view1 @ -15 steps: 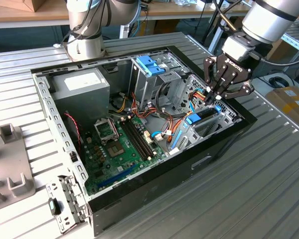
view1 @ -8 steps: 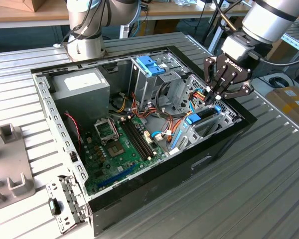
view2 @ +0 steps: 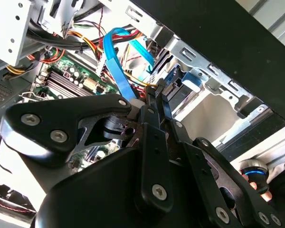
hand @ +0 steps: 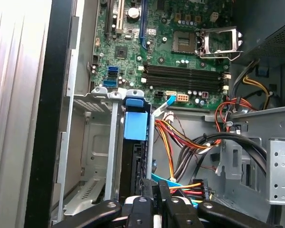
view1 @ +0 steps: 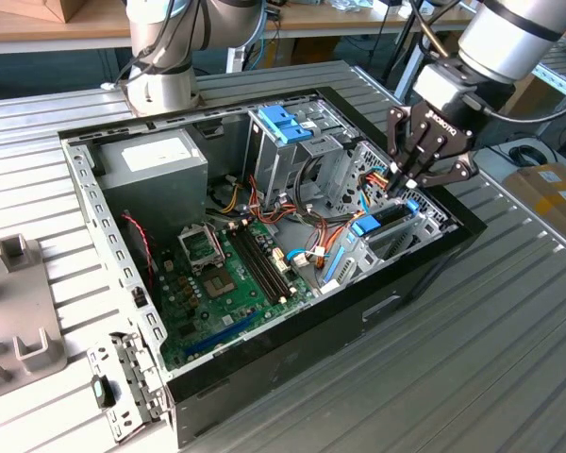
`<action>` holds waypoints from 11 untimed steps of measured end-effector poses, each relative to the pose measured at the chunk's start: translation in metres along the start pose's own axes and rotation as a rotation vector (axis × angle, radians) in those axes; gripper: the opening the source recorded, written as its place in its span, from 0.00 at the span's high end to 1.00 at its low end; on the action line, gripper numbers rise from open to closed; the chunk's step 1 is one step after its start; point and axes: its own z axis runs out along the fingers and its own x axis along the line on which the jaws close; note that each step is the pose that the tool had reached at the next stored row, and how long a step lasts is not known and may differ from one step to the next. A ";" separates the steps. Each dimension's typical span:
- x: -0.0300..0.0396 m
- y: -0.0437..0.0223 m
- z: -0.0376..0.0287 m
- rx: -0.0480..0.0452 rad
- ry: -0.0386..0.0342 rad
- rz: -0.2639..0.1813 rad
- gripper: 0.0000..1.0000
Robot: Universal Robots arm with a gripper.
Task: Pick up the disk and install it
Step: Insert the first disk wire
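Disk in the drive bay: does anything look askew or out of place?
Nothing stands out. The disk sits straight between the bay's metal rails, with the gripper at its near end; cables run beside the bay, not across it.

Exterior view high, angled down on the case [view1: 264, 377] — both wrist views close inside it.

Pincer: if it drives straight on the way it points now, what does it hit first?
Probably the disk, standing on edge in its drive bay directly under the pincer. The fingers look already closed at its top edge, though depth is unclear.
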 end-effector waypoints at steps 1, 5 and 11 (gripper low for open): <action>0.0000 0.0000 0.0001 0.0013 -0.0031 0.029 0.84; 0.0000 0.0001 0.0002 0.0022 -0.0055 0.051 0.84; -0.0001 0.0011 0.0007 0.0038 -0.0095 0.087 0.84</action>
